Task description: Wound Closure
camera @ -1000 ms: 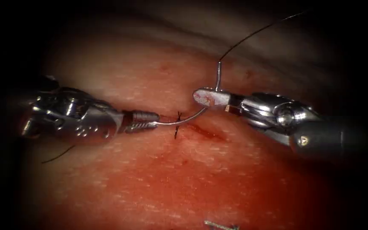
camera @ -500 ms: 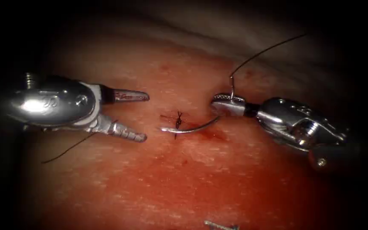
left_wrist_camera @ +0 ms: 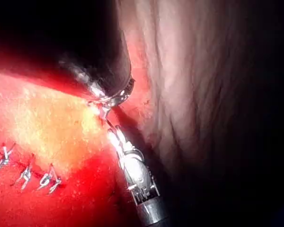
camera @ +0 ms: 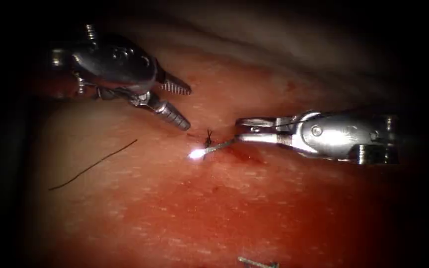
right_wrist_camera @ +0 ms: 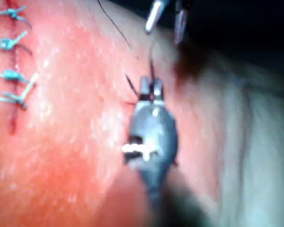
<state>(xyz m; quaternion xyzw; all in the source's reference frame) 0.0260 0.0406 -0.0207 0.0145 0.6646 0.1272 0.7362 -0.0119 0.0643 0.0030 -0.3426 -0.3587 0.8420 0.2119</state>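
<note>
Scene: moist red tissue [camera: 254, 208], soft, yielding | left claw [camera: 177, 104] spread apart, empty, up left of cut | right claw [camera: 242, 130] clenched on needle [camera: 213, 148] near its rear end, tip glinting above the cut | needle stiff, slick; best gripped mid-curve.

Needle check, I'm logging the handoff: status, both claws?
Left claw open, empty, lifted left of the cut. Right claw shut on needle near its tail. Needle tip glinting beside the stitch knot. Loose thread end on tissue, clear of both.
</note>
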